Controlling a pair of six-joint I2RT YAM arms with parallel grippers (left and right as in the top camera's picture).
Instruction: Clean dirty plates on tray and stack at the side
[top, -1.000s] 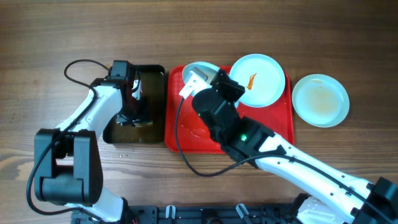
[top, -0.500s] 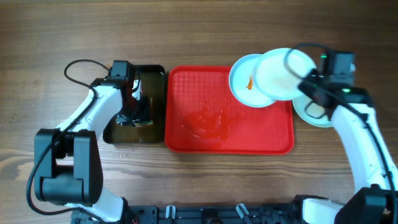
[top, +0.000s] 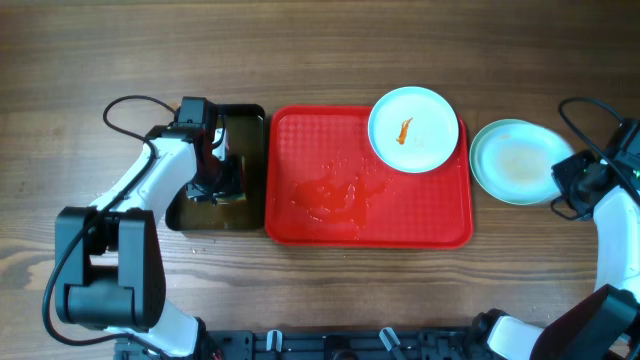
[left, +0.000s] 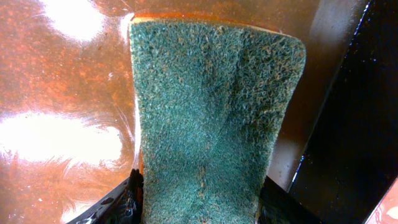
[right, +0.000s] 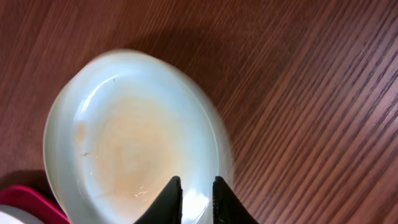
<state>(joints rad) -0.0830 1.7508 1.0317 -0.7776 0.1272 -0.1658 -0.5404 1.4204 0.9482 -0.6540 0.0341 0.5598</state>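
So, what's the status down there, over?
Left tool shut on green scouring sponge in black water tray. Right tool above pale smeared round plate beside red plastic tray, grip unclear. Orange-squiggled pale plate on tray, nothing covering it.

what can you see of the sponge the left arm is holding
The sponge is a flat, rectangular pad with a rough, fibrous, dark green scouring face and rounded far corners. A thin, paler layer shows along its far edge. The left gripper clamps its near end between black fingers, so it points down into the black tray over the brownish water. Whether its far end touches the water or the tray floor cannot be told.
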